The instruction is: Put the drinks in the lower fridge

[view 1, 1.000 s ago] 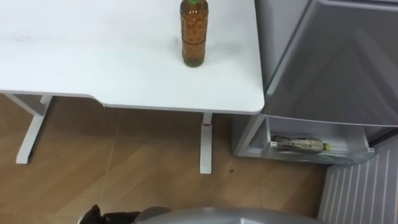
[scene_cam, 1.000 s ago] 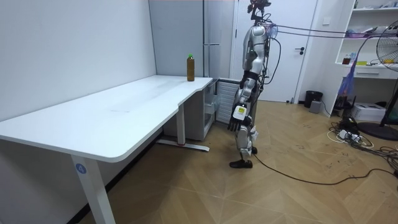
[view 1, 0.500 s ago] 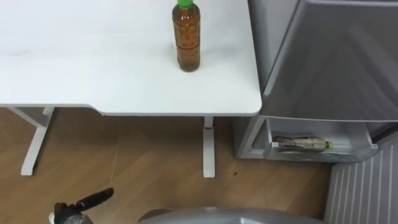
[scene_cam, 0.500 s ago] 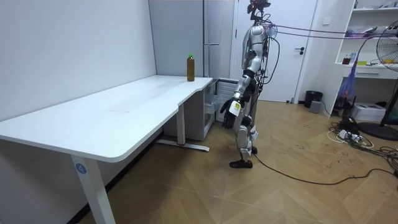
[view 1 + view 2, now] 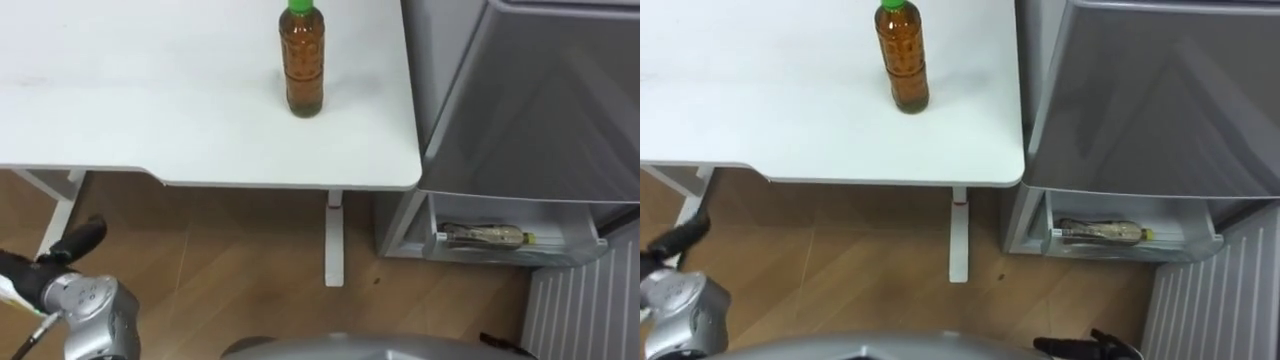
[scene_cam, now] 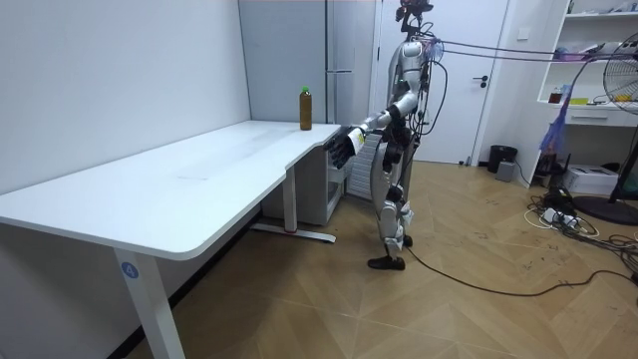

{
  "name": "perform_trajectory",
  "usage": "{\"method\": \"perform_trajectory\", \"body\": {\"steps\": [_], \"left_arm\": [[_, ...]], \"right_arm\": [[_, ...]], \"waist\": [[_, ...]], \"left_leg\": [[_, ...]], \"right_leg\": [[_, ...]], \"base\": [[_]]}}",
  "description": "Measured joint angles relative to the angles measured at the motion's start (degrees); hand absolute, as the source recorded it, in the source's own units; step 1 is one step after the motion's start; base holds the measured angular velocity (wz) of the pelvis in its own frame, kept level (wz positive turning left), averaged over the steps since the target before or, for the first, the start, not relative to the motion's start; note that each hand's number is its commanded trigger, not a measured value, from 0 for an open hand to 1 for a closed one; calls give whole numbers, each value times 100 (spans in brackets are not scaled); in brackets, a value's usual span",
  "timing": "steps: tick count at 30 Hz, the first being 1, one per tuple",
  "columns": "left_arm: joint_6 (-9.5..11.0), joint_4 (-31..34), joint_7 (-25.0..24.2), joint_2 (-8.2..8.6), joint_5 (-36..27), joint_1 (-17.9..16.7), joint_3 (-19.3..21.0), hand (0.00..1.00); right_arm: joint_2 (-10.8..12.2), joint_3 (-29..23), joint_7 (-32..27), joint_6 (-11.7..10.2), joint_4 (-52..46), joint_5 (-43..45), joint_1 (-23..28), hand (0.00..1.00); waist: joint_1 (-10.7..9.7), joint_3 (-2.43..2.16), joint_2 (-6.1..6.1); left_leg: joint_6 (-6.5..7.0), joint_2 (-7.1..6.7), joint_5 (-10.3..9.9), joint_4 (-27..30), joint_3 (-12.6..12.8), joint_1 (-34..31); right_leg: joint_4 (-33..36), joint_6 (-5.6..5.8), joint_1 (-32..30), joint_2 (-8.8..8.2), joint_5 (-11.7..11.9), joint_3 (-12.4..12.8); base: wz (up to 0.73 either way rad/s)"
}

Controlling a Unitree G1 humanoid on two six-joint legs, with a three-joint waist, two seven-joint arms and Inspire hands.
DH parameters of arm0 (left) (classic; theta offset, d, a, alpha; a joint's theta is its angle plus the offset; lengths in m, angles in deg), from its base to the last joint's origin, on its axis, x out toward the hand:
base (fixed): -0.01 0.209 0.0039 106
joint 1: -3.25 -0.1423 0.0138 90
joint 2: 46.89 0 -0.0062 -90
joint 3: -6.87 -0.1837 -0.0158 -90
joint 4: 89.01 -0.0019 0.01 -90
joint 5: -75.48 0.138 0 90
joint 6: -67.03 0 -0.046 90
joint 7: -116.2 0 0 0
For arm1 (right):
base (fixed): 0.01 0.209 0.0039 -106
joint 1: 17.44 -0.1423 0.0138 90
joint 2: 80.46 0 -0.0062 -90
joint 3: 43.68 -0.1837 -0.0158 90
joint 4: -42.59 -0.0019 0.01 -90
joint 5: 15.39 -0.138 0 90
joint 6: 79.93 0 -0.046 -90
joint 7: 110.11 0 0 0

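The step we judge in hand is the reach for the tea bottle [image 5: 304, 62], upright on the white desk [image 5: 150, 120] beside the fridge [image 5: 530, 100]. Our left hand [image 5: 60, 258], straight-fingered and empty, is short of the desk; next it must wrap the bottle. Our right hand is open and empty.

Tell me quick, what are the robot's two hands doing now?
Left hand: open, holding nothing.
Right hand: open, holding nothing, it barely peeks in at the bottom edge.
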Motion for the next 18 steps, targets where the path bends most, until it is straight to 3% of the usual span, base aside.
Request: {"method": "perform_trajectory", "body": {"steps": [4,5,12,15,18], "left_arm": [[77,622,43,-3,572,11,-35,0],[175,705,41,-4,702,48,-74,0],[209,1312,-24,-33,857,85,-405,0],[210,1500,-362,-45,852,88,-769,0],[208,1501,-626,-44,852,89,-881,0]], "right_arm": [[3,7,13,-88,4,33,7,0],[5,8,23,-115,11,65,0,0],[15,16,141,-185,53,120,-39,0],[23,14,126,-195,53,12,-39,0],[29,12,125,-202,69,1,-81,0]], "waist": [[-27,-3,-9],[-26,-4,-10],[-108,17,-27],[-128,31,-3],[-231,47,8]], "left_leg": [[1,-7,3,9,-60,-2],[1,-9,3,24,-64,3],[1,-11,2,32,-80,-19],[0,-12,2,21,-70,1],[0,-12,2,16,-71,4]], "right_leg": [[2,0,1,-1,0,-20],[2,0,6,-2,0,-20],[-4,0,-3,0,0,-15],[-4,0,8,1,0,7],[-6,0,2,3,0,17]], "base": [[2],[0],[0],[-1],[-1]]}}
